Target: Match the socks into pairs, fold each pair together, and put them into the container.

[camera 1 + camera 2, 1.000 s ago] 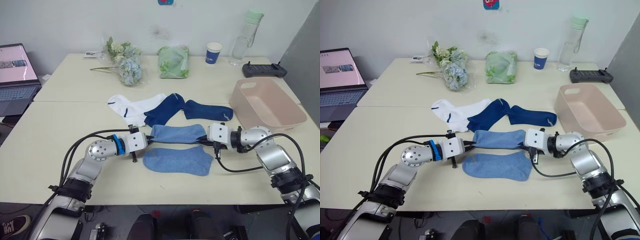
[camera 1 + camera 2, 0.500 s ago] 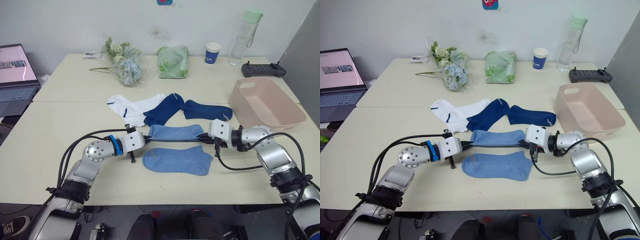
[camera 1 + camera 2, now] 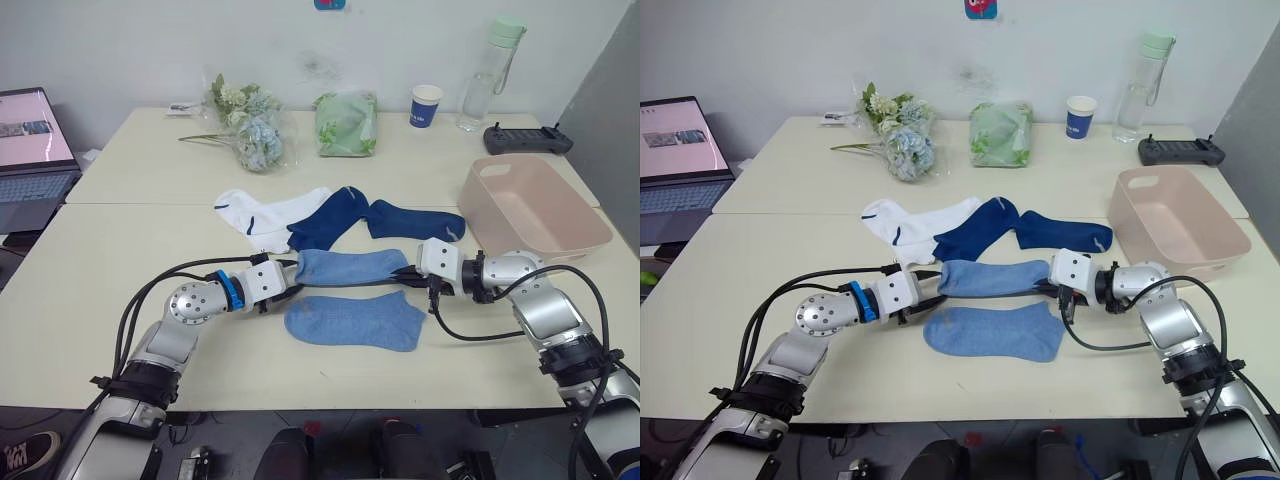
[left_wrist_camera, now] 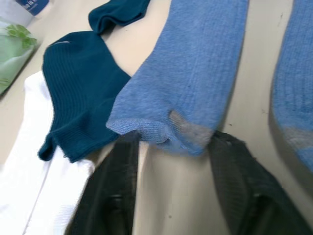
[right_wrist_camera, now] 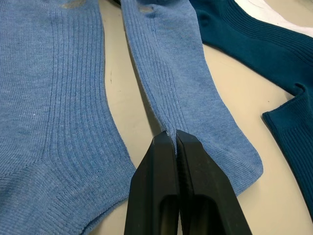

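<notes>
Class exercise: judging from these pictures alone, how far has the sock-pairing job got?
Done: nothing; the pale pink plastic tub holds no socks. In hand: the right gripper pinches one end of the farther light blue knit sock, while the left gripper stands open at its other end, beside the nearer light blue sock. Left: folding that pair, then the navy socks and white socks.

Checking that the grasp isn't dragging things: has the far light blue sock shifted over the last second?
Hardly. The far light blue sock stayed about where it was, keeping its gap from the near light blue sock.
</notes>
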Action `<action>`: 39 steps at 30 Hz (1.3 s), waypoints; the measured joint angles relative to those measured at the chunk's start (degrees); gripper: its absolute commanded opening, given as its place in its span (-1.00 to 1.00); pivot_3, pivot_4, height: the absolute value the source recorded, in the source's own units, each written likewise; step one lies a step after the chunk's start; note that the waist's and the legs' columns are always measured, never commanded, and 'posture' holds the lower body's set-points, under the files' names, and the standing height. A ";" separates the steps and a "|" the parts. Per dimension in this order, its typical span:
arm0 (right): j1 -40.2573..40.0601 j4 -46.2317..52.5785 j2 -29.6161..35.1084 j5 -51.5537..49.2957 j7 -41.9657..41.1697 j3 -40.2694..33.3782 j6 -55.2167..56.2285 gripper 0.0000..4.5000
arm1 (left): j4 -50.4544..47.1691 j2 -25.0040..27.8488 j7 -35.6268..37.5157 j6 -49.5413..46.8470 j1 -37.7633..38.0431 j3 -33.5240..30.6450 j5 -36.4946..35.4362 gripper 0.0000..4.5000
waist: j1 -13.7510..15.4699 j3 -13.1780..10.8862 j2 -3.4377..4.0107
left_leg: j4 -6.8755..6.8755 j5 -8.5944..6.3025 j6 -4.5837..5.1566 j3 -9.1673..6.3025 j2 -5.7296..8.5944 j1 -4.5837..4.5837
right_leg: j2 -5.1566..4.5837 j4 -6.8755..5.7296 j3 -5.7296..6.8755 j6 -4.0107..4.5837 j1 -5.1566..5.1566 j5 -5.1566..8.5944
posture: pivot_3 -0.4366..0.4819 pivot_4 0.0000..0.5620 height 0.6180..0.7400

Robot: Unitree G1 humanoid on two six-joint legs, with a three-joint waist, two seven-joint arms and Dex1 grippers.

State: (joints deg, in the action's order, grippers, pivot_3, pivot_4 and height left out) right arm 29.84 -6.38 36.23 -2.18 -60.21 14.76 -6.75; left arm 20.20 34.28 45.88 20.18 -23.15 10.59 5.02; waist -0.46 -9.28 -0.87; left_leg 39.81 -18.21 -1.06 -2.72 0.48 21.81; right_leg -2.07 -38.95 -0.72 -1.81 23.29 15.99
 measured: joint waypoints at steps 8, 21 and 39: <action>-0.02 0.00 0.00 -0.14 -0.08 0.00 -0.09 -1.00 | -1.46 1.60 -0.50 5.36 1.35 0.60 3.74 0.00 | 0.03 0.00 0.00 | 0.00 0.00 0.00 0.00 0.00 0.01 | 0.00 0.01 0.01 0.00 0.00 0.00 | -0.05 -0.47 1.00; -0.35 0.02 -0.01 -0.22 -0.18 0.00 -0.18 -1.00 | 1.94 2.82 -1.44 12.57 -2.36 3.83 9.09 -0.83 | 0.12 0.01 0.01 | 0.00 -0.01 0.01 0.01 0.02 0.00 | 0.00 0.00 0.03 0.00 -0.01 0.00 | -0.05 -0.47 1.00; -0.46 8.69 1.12 -8.67 -1.29 -5.65 -9.08 -1.00 | -13.18 3.46 6.13 -7.74 0.95 -1.79 -8.86 -0.98 | 0.10 0.01 0.04 | 0.01 -0.01 0.01 -0.03 -0.02 0.08 | -0.01 0.00 0.01 0.00 0.02 0.00 | -0.05 -0.47 1.00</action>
State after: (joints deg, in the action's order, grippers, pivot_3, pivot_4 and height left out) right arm 29.38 2.31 37.35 -10.85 -61.49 9.11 -15.83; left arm 7.02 37.75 52.01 12.44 -22.20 8.79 -3.84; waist -0.35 -9.27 -0.83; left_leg 39.82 -18.22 -1.06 -2.75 0.46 21.89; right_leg -2.08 -38.95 -0.71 -1.81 23.31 15.99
